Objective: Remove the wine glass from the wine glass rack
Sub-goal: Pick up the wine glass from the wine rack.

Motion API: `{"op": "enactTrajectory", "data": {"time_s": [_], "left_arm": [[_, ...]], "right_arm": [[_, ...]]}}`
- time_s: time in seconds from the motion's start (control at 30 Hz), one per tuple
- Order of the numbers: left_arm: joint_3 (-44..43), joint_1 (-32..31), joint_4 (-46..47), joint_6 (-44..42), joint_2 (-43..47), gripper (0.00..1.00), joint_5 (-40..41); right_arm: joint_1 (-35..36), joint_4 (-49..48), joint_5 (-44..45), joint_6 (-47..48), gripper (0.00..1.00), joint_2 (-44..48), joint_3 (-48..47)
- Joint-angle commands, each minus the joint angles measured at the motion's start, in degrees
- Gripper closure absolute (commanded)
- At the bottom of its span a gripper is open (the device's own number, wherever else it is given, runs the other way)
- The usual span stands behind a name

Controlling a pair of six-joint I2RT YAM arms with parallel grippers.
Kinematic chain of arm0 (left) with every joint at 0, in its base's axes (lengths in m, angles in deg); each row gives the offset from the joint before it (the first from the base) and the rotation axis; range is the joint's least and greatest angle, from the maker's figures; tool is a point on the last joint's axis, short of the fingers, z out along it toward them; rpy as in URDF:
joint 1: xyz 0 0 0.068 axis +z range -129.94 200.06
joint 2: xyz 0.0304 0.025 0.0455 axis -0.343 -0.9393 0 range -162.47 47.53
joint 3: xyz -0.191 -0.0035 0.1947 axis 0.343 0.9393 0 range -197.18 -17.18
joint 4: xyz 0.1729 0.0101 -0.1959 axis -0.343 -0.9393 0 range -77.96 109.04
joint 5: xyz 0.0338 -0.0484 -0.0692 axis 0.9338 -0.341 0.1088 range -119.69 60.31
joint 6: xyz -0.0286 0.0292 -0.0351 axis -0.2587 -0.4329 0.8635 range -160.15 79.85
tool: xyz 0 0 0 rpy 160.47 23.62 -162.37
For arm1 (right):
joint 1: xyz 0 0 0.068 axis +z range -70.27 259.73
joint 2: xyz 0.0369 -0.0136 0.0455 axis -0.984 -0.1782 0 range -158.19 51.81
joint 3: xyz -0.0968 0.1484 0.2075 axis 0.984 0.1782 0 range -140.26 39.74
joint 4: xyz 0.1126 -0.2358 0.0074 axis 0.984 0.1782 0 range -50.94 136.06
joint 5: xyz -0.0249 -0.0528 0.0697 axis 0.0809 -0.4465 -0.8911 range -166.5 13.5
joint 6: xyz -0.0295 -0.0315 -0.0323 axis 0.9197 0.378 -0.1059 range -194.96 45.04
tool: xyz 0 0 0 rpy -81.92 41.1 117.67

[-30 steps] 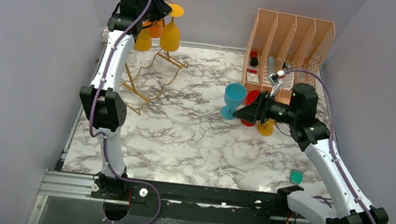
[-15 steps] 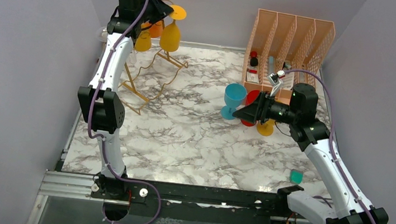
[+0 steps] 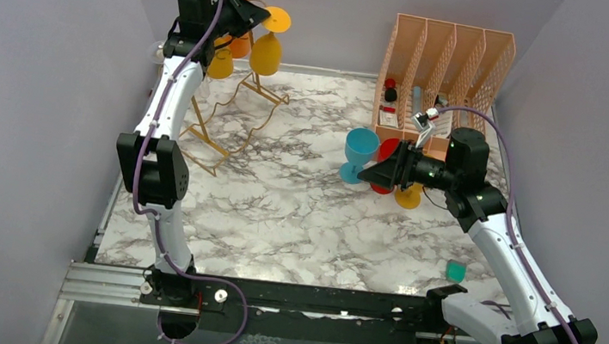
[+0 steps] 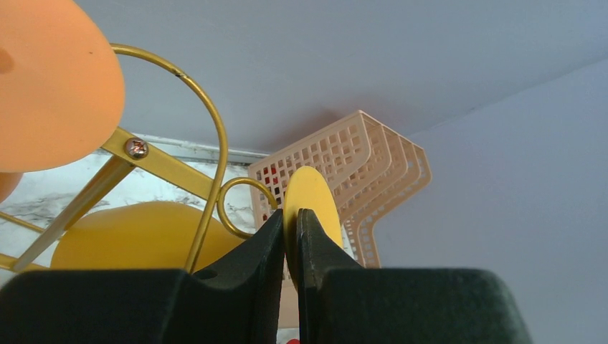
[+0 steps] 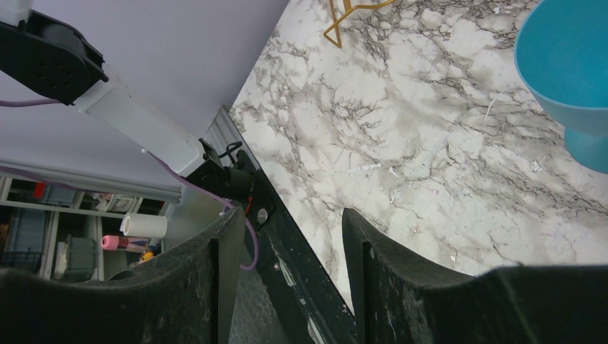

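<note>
Left claw (image 4: pixel 289 223) clamped on wine glass (image 4: pixel 315 201) foot — just beside wine glass rack (image 4: pixel 165 164) hook; right claw (image 5: pixel 287 233) open.

— Where's the top camera?
— High behind the arms (image 3: pixel 160 121), looking down on the rack (image 3: pixel 263 91). Left wrist's hard against its hooks; right wrist, well off, looks low over the table (image 5: pixel 401 143), catching its foot.
</note>
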Motion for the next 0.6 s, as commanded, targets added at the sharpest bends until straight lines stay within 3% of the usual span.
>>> {"op": "enactTrajectory", "data": {"time_s": [0.0,0.57], "left_arm": [[0.55,0.67,6.03,2.78,3.65,1.0,-2.58],[6.89,0.51,8.51,1.66,7.05,1.0,-7.84]], "right_arm": [[-0.32,-1.42,-1.42,-0.54,0.44,0.75,0.42],[-0.33,-1.24,-0.73,-0.78,0.44,0.94,0.4]]}}
